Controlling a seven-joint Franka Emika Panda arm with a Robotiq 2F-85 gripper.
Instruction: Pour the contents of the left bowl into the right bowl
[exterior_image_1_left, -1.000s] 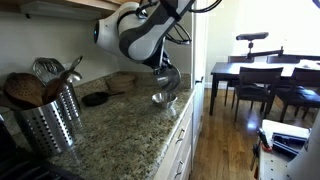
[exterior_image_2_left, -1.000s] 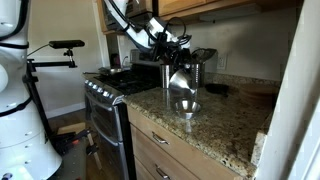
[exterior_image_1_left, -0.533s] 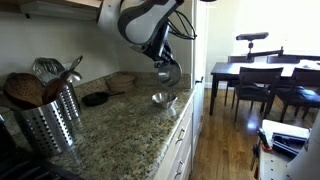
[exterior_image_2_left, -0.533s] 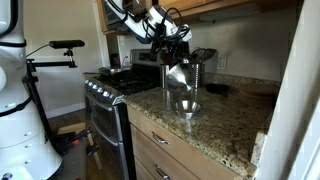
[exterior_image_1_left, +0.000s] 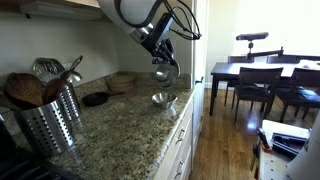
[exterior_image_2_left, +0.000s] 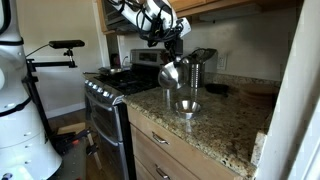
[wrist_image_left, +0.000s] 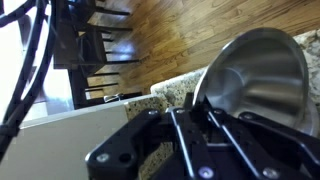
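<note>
The left bowl (exterior_image_1_left: 167, 72) (exterior_image_2_left: 170, 73), small and shiny steel, hangs tilted on its side in the air over the granite counter. My gripper (exterior_image_1_left: 160, 58) (exterior_image_2_left: 172, 52) is shut on its rim from above. In the wrist view the left bowl (wrist_image_left: 255, 70) fills the right side with its hollow facing the camera, and my gripper (wrist_image_left: 195, 105) pinches its edge. The right bowl (exterior_image_1_left: 163, 98) (exterior_image_2_left: 187, 107), its twin, stands upright on the counter just below, near the front edge. I cannot see anything inside either bowl.
A steel utensil holder (exterior_image_1_left: 50, 115) with wooden spoons stands at the near end of the counter. A dark flat dish (exterior_image_1_left: 95, 99) and a woven basket (exterior_image_1_left: 122, 80) lie by the wall. A stove (exterior_image_2_left: 110, 85) borders the counter, and a steel canister (exterior_image_2_left: 198, 68) stands behind the bowls.
The arm has risen and turned at the wrist. The held bowl has moved up a little and tipped back from over the bowl on the counter. The grip stays shut.
</note>
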